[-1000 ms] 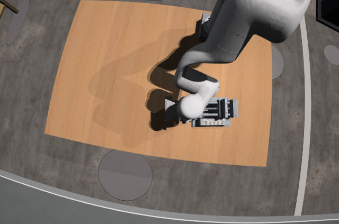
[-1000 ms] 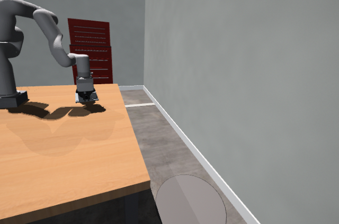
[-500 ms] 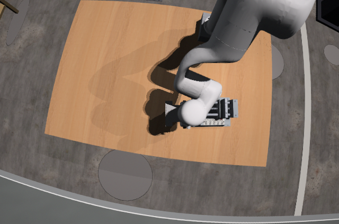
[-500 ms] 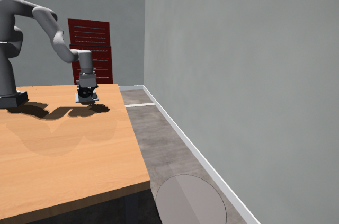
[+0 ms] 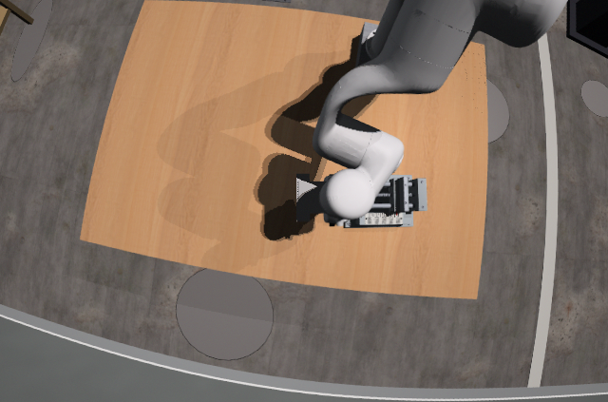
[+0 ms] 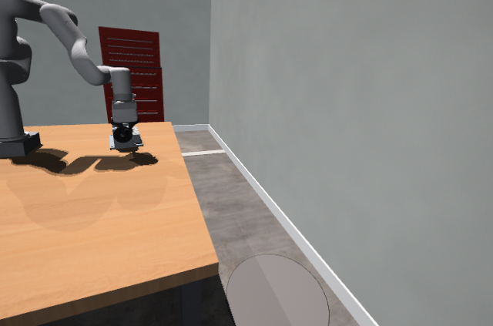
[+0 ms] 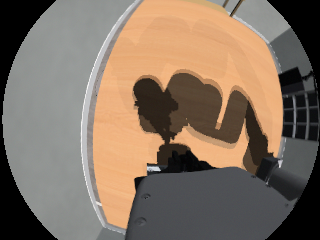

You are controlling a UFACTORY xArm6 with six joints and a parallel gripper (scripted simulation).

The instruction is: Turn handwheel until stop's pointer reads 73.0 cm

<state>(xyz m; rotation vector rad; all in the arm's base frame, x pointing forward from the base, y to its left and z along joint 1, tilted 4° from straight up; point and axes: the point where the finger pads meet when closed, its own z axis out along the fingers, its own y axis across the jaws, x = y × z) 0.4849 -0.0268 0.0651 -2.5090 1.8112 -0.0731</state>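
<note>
Pincer point(image 6: 123, 133) points straight down over the far right part of the wooden table point(image 6: 99, 226). Its fingers stand narrow but not fully shut, closed on the black handwheel point(image 6: 122, 136), which sits directly under it at the near end of a small grey fixture point(image 6: 134, 142). Exact contact of the fingertips is too small to make out in the exterior view; in the wrist view the grey gripper body fills the lower frame and hides it.

From the top view, the rounded wrist joint point(image 5: 348, 193) covers the pincer and the wheel. To the right of it the fixture point(image 5: 414, 193) shows parallel rails and, along its lower edge, a pale scale strip point(image 5: 380, 220). A small red mark point(image 5: 395, 215) lies at the strip's right part; the reading cannot be told.

Arm base point(image 6: 24, 146) stands well apart to the left of the pincer. A red cabinet point(image 6: 131, 47) stands behind it, beyond the table.
</note>
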